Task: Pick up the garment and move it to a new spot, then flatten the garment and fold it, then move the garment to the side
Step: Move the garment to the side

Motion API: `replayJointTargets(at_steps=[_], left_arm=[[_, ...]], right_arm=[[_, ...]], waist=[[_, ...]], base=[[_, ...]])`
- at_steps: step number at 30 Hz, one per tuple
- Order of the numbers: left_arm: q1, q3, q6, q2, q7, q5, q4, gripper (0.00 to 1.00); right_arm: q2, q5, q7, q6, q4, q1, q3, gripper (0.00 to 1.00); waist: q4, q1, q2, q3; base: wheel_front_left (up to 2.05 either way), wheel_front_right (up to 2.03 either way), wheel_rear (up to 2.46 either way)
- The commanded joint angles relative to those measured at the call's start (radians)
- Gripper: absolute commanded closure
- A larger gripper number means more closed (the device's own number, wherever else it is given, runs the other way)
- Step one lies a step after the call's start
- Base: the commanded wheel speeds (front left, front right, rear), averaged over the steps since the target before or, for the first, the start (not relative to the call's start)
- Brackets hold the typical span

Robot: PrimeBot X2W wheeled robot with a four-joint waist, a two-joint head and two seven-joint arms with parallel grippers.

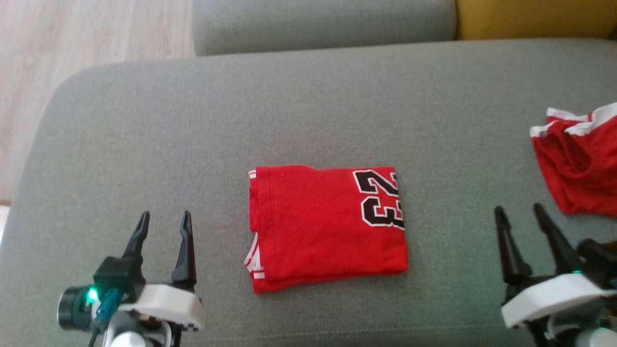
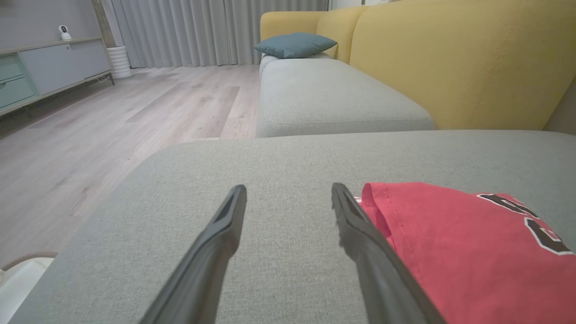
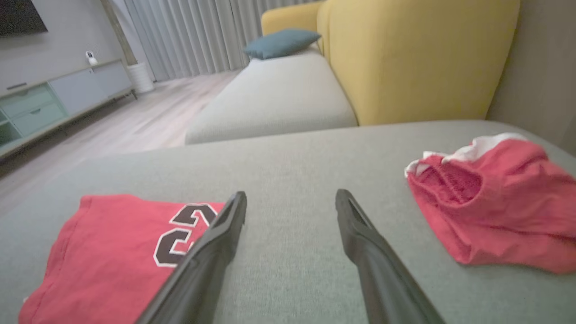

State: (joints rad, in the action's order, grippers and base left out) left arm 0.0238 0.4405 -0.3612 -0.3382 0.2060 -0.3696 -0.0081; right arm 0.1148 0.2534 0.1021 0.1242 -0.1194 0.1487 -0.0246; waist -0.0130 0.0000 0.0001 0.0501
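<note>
- Garment (image 1: pixel 328 226): it is a red shirt with a black number (image 1: pixel 381 197) on it. It lies folded in a neat square in the middle of the grey seat (image 1: pixel 193 135).
- The folding looks done to me. The step left is to move the shirt to the side of the seat.
- The left gripper (image 1: pixel 165 217) hovers over the near left part of the seat. Its two fingers are wide apart and hold nothing.
- The right gripper (image 1: pixel 519 209) hovers over the near right part of the seat. Its fingers are wide apart too, and it holds nothing.
- Another red piece of clothing (image 1: pixel 578 168) lies bunched up at the right edge of the seat. That side is taken, so I think the left part of the seat is the better place to put the shirt.
- To do this well, both grippers should come in low and pinch the shirt at two corners.
- The fingers must catch all the layers at once, not just the top one. If they catch only the top, the fold will open.
- A white-striped edge (image 1: pixel 253 262) sticks out at one corner. It could slip loose, so that corner needs a good grip.
- Both grippers should lift a little and move together at the same speed.
- Cloth is soft and floppy, so dragging it may spoil the fold. Setting it down gently is best.
</note>
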Motion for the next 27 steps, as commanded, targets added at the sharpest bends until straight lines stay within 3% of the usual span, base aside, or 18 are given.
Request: replayJointTargets(at_steps=[1,11,21,23,24,27], left_arm=[[-0.072,-0.039,-0.003,-0.017,0.012,0.011,-0.037,0.00],[-0.183,-0.024,0.027,0.027,0.048,0.047,-0.023,0.00],[-0.242,-0.035,0.063,0.079,0.055,0.090,-0.001,0.00],[-0.243,-0.042,0.071,0.088,0.055,0.104,-0.008,0.00],[-0.243,-0.046,0.075,0.092,0.055,0.109,-0.010,0.00],[-0.239,-0.060,0.087,0.104,0.056,0.126,-0.019,0.00]], right_arm=[[0.026,-0.007,0.003,0.007,-0.025,-0.060,0.030,0.00],[0.020,0.031,0.010,0.007,0.206,-0.224,0.204,0.00],[-0.003,0.037,0.063,0.007,0.481,-0.335,0.250,0.00],[-0.006,0.048,0.082,0.007,0.503,-0.346,0.264,0.90],[-0.006,0.053,0.088,0.007,0.510,-0.349,0.270,1.00],[0.006,0.058,0.081,0.007,0.499,-0.351,0.274,1.00]], waist=[[0.009,0.0000,-0.0001,0.028],[0.088,0.0000,-0.0001,0.154],[0.143,0.0000,-0.0001,0.197],[0.148,0.0000,-0.0001,0.199],[0.149,0.0000,-0.0001,0.199],[0.150,0.0000,-0.0001,0.197]], base=[[0.00,0.00,0.00],[0.00,0.00,0.00],[0.00,0.00,0.00],[0.00,0.00,0.00],[0.00,0.00,0.00],[0.00,0.00,0.00]])
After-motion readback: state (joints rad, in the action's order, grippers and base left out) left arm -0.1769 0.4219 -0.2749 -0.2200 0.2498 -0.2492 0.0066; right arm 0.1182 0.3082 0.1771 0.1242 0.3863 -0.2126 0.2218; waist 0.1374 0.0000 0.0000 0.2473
